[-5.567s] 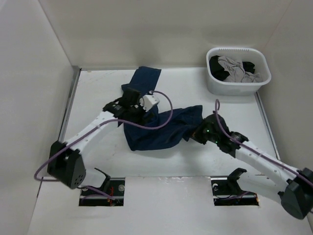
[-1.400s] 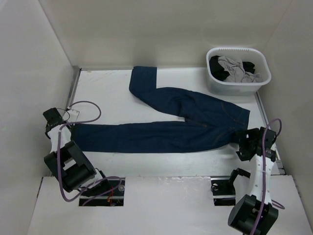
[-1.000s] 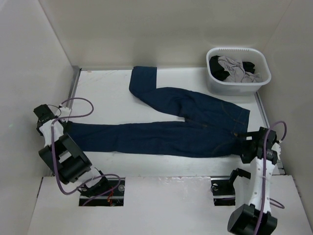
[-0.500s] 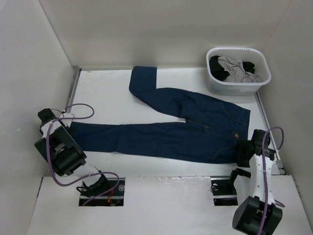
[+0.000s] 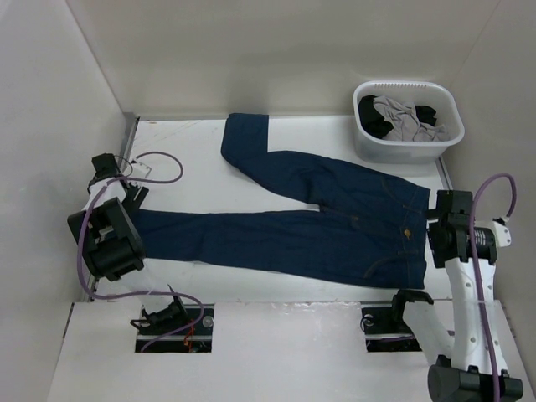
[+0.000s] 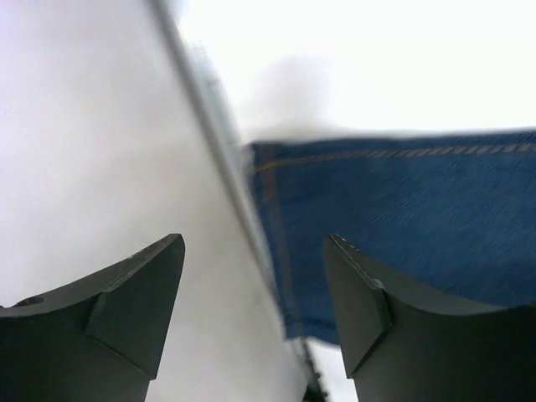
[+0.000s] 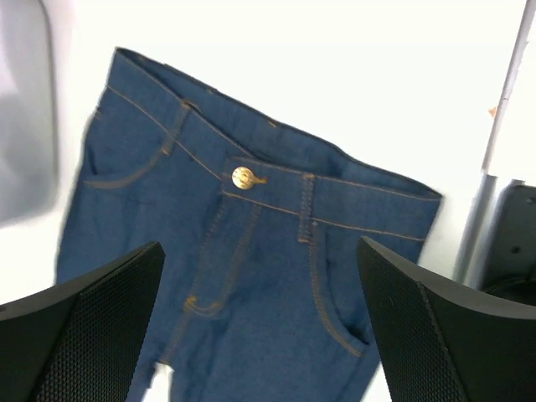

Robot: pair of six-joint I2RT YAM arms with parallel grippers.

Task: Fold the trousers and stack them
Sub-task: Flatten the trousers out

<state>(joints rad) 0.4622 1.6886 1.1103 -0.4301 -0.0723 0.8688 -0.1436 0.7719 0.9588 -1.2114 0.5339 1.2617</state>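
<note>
The dark blue trousers (image 5: 335,230) lie spread flat on the white table (image 5: 180,163). Their waist is at the right, one leg runs left and the other angles to the back. My left gripper (image 5: 132,196) hovers open at the left leg's hem. In the left wrist view the hem (image 6: 377,218) lies beyond the open gripper (image 6: 255,285), which holds nothing. My right gripper (image 5: 441,219) hangs open above the waistband. The right wrist view looks down past that open gripper (image 7: 260,276) onto the brass button (image 7: 244,177) and front pockets.
A white basket (image 5: 408,121) holding grey and black garments stands at the back right corner. Metal rails run along the table's left edge (image 5: 119,176) and right edge (image 5: 450,197). White walls close in on three sides.
Both arms have moved out to the trousers' ends: the right gripper rose from the waist, the left came down toward the hem. The waist slid slightly nearer and the trousers now lie stretched flat.
</note>
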